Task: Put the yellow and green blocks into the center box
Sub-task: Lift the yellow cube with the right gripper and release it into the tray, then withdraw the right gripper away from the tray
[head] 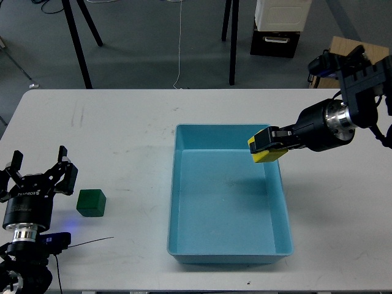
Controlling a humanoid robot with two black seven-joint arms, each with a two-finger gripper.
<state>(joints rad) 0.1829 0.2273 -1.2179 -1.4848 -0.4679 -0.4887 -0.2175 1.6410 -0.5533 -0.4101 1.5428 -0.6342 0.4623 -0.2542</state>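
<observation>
My right gripper [266, 144] is shut on the yellow block [268, 154] and holds it in the air over the far right part of the blue box [184, 202]. The green block [90, 202] sits on the white table left of the box. My left gripper [37, 169] is open and empty, just left of the green block and apart from it.
The blue box stands in the middle of the white table [110, 135]. A thin black wire [89, 242] lies near the front left edge. Beyond the table's far edge are tripod legs [79, 46], a cardboard box [355, 61] and a black case [274, 43].
</observation>
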